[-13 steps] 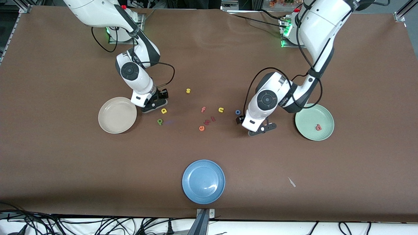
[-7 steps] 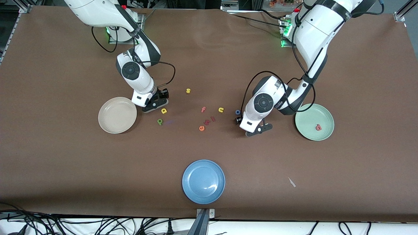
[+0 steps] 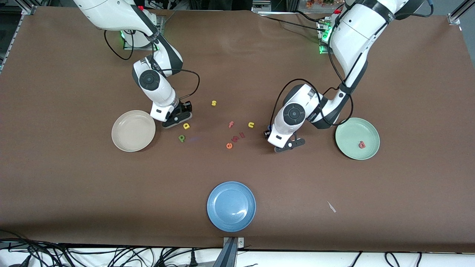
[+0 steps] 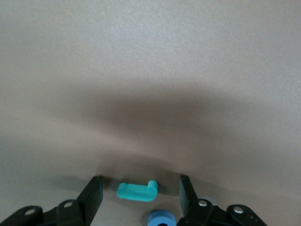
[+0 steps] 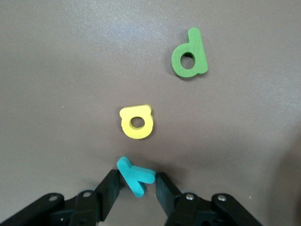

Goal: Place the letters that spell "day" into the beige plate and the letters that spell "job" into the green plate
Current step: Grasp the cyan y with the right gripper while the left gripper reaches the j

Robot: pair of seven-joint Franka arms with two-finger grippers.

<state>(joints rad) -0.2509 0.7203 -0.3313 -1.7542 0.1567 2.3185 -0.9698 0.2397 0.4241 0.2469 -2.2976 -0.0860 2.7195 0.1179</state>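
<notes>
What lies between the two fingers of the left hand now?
In the left wrist view, the teal j lies on the table between the fingers of the left hand, touching neither; the blue o sits beside it.

Readable characters, foam letters on the table: yellow s (image 3: 213, 103), n (image 3: 251, 125), a (image 5: 137, 122); green d (image 5: 189, 59); orange e (image 3: 229, 146). No printed labels legible.

Taking the blue plate (image 3: 231, 206) as your mark, you have open brown table (image 3: 74, 193) all round it. Farther from the camera than that plate, loose letters (image 3: 235, 135) clutter the middle strip, with both arms low at either end.
</notes>
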